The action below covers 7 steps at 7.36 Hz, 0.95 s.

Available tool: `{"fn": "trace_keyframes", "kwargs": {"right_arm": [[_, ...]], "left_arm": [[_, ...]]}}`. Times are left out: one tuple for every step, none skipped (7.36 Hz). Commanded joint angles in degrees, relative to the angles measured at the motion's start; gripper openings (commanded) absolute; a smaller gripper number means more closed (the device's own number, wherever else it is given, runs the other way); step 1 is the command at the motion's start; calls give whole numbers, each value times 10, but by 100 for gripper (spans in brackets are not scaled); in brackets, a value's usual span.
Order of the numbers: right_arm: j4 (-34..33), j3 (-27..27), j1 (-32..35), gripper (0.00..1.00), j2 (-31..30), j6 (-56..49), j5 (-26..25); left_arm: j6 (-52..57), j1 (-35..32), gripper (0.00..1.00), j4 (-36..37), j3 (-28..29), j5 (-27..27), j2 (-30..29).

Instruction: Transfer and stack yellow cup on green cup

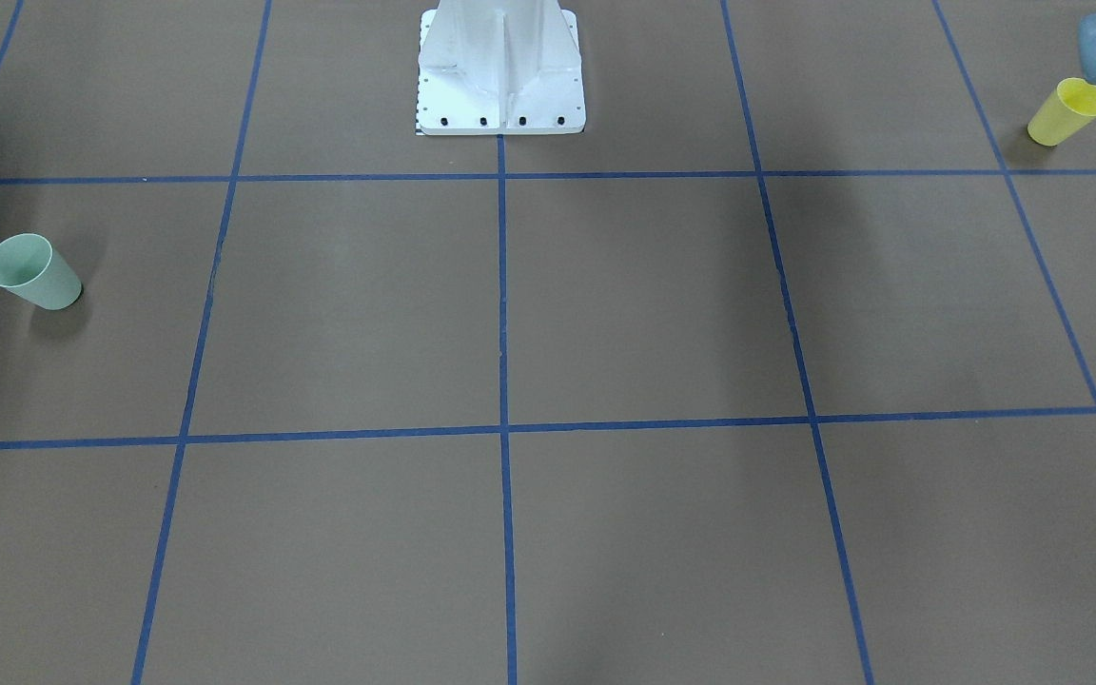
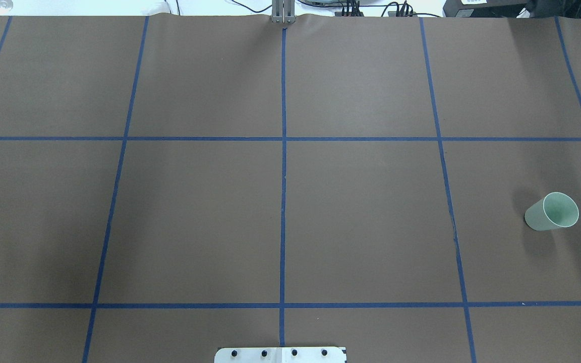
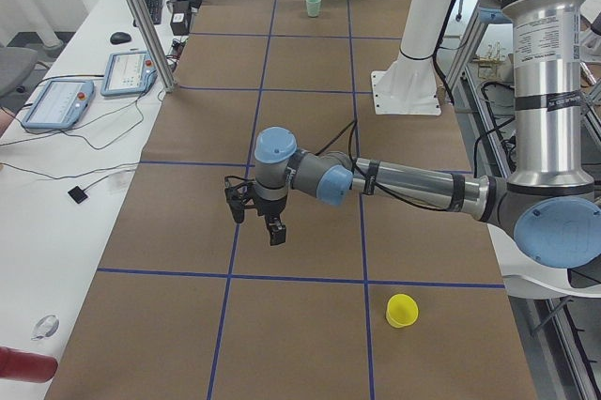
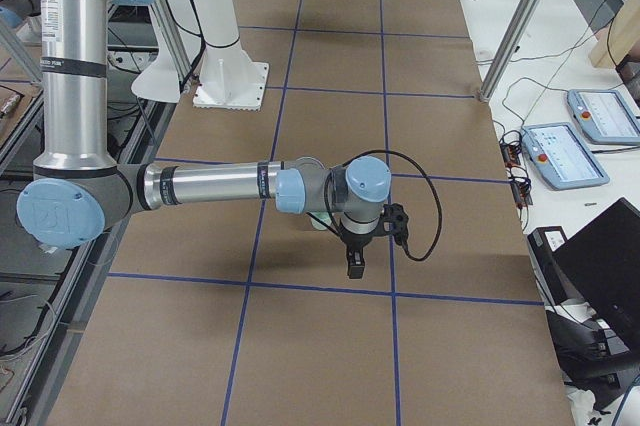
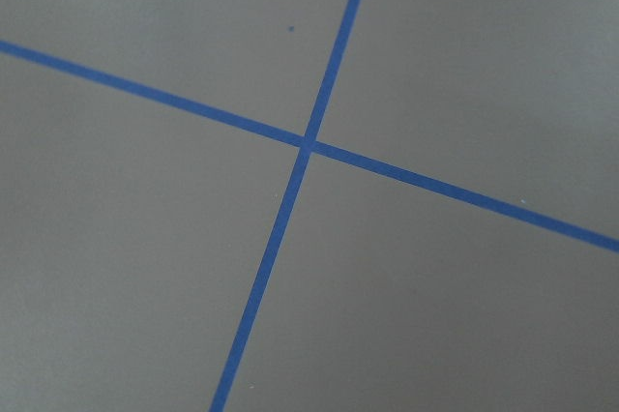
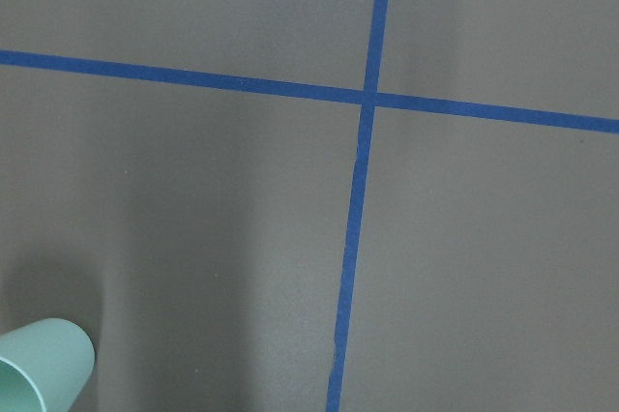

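The yellow cup (image 1: 1066, 112) stands at the robot's left, the green cup (image 2: 552, 212) well apart at its right. The left gripper (image 3: 273, 231) and right gripper (image 4: 354, 264) hover, wide open. An off-centre grasp could topple the light cup.

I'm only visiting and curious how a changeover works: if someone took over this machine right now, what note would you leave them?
Left gripper: hangs above the table and holds no cup. It is wide open.
Right gripper: the same.
Yellow cup: upright on the table at the robot's left end.
Green cup: upright at the right end, far from the yellow one.
Done: nothing yet.
Left: grasp the yellow cup, carry it across, stack it on the green cup.
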Motion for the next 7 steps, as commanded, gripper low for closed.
{"fn": "trace_keyframes", "kwargs": {"right_arm": [[6,5,-15,99,-2,1,0],[7,10,-17,99,-2,2,3],[6,16,-17,99,-2,1,6],[6,22,-16,99,-6,-3,6],[5,34,-17,99,-9,-2,6],[4,45,-17,99,-9,-2,5],[5,47,-17,99,-9,-3,5]], "left_arm": [[-219,96,100,-1,-10,155,25],[-288,129,100,-1,-37,216,81],[-406,181,100,6,-50,293,116],[-530,243,100,63,-52,356,129],[-610,295,100,167,-83,359,129],[-679,330,100,289,-128,353,129],[-746,366,98,348,-138,323,129]]}}
